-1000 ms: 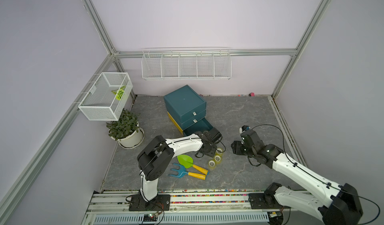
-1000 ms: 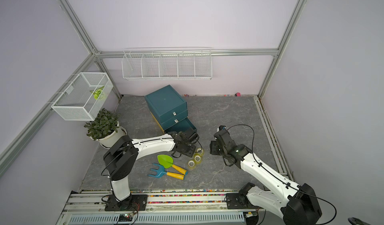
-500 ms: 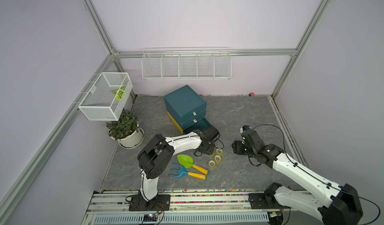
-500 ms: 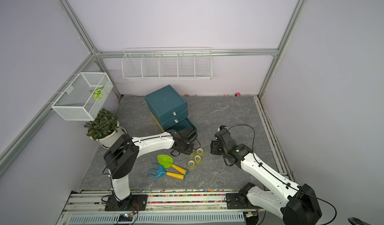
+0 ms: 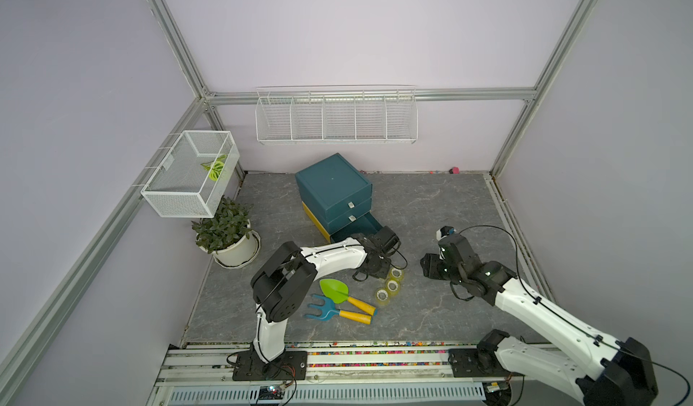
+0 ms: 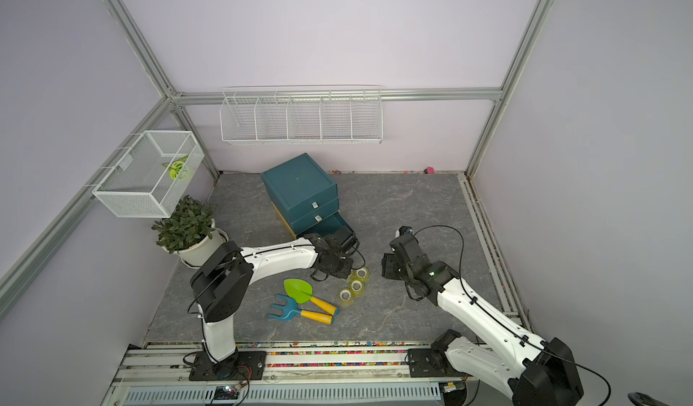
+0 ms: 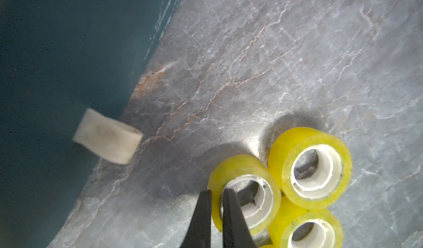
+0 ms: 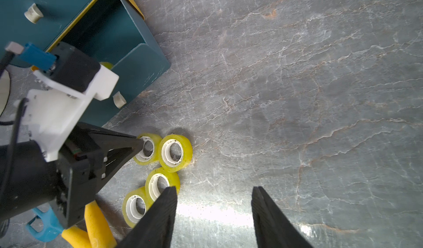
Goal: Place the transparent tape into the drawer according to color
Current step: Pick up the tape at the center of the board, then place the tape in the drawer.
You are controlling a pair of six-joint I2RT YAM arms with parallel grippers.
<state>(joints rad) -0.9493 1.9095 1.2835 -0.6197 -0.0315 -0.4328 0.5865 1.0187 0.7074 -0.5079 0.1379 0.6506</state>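
Now that my left gripper (image 7: 216,195) is nearly closed, it pinches the wall of one yellow tape roll (image 7: 246,189): one finger stands inside the white core and the other presses on the outside. The roll lies yet on the grey floor (image 7: 274,63), touching its neighbour rolls (image 7: 311,166) (in the right wrist view I count four rolls in the cluster, all yellow), and it is just beside the front of the open bottom drawer (image 8: 142,70). For the task this means, I think, that the picking step is done and the lift and the short carry to the drawer come next. I should lift straight up, because the touching rolls could be dragged along. My right gripper (image 8: 214,190) waits near the cluster, its jaws apart and holding nothing.
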